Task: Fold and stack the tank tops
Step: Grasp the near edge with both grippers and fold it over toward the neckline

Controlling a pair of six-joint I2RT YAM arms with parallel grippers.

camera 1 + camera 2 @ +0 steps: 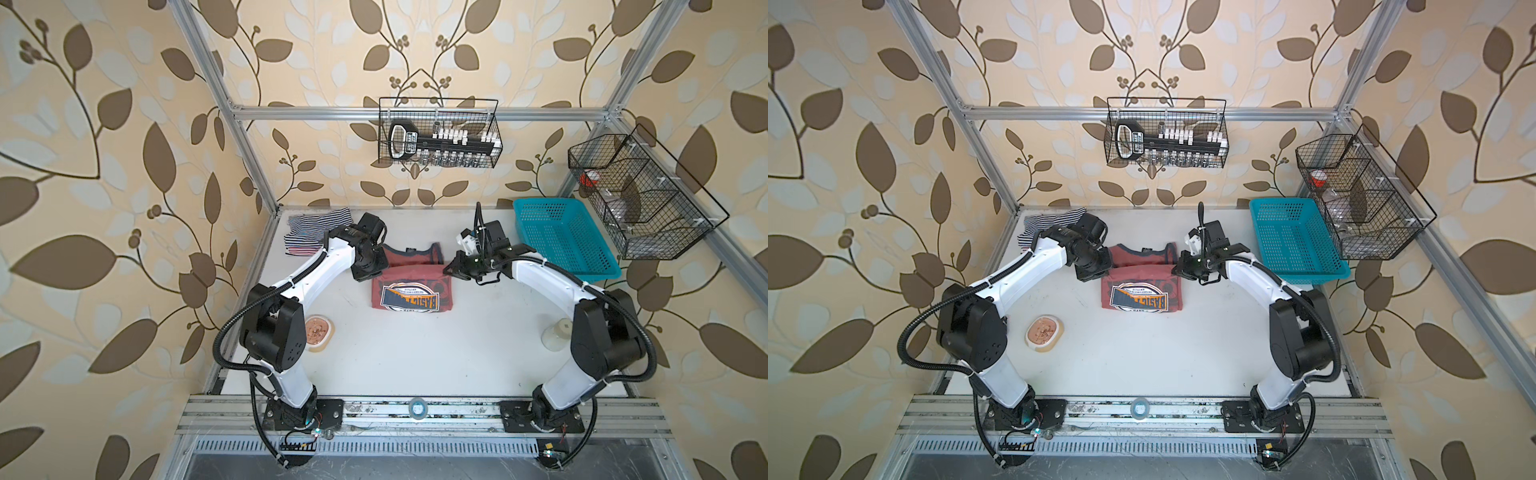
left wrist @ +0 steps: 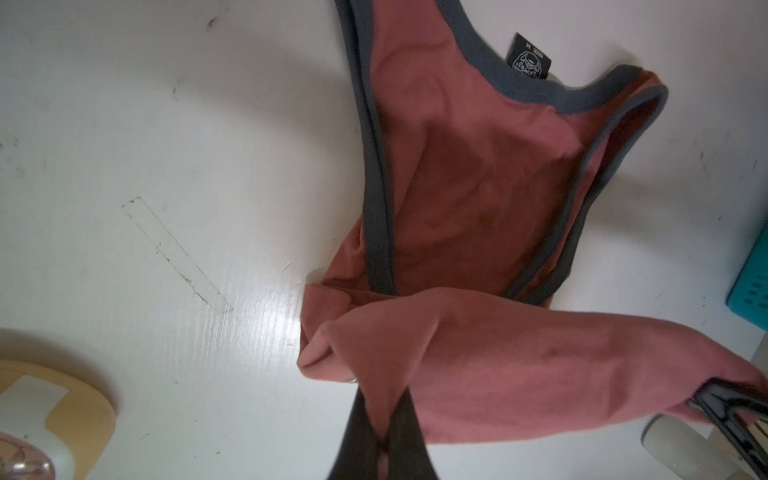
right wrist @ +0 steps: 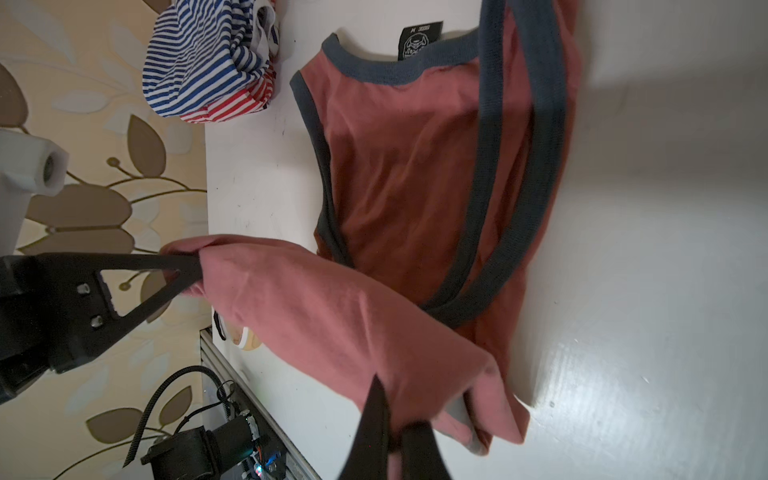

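On white table (image 1: 436, 353), with left gripper (image 2: 382, 415) and right gripper (image 3: 392, 419) clamped on dusty red tank top (image 1: 411, 295), carry held edge level toward neckline.

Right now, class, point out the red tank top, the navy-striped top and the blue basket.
red tank top (image 1: 411, 297): a top view, on its badge print.
navy-striped top (image 3: 195, 66): right wrist view, on its stripes.
blue basket (image 1: 565, 245): a top view, on its mesh floor.

Open table (image 1: 415, 353) nearside; teal basket (image 1: 565, 237), striped tops (image 1: 307, 226) crowd far corners.
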